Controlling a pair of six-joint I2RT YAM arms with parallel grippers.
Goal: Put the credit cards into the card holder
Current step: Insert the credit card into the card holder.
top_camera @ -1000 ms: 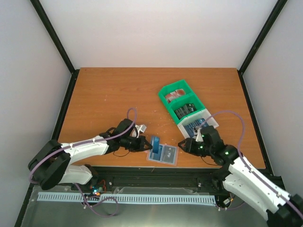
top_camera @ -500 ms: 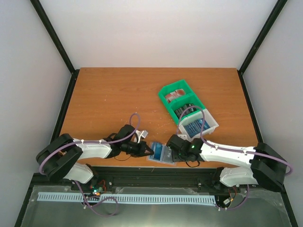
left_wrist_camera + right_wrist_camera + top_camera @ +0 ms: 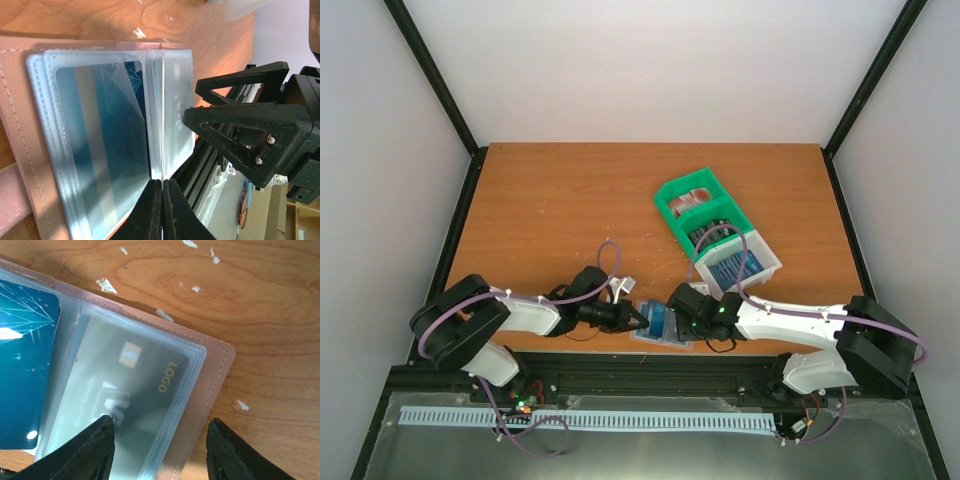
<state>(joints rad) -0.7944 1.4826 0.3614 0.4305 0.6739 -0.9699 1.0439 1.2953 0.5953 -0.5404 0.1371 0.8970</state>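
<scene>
The tan-pink card holder (image 3: 665, 333) lies open at the table's near edge. My left gripper (image 3: 640, 318) is shut on a blue card and holds that card up on edge. A blue card (image 3: 107, 150) sits in the sleeve to the left. My right gripper (image 3: 682, 306) is open just above the holder's right half. Between its fingertips (image 3: 107, 426) lies a dark grey card marked LOGO (image 3: 145, 385) inside a sleeve, beside a blue card (image 3: 22, 365). The holder's pink edge (image 3: 212, 380) shows past the sleeves.
A green-and-white compartment tray (image 3: 665, 195) stands right of centre, holding red-and-white cards (image 3: 692, 203), dark cards (image 3: 712, 233) and blue cards (image 3: 735, 268). The black frame rail (image 3: 620, 365) runs just below the holder. My right gripper's body (image 3: 250, 135) is close in the left wrist view.
My right gripper has moved left from beside the tray to over the card holder's right half. My left gripper has shifted slightly right and toward the near edge, still shut.
</scene>
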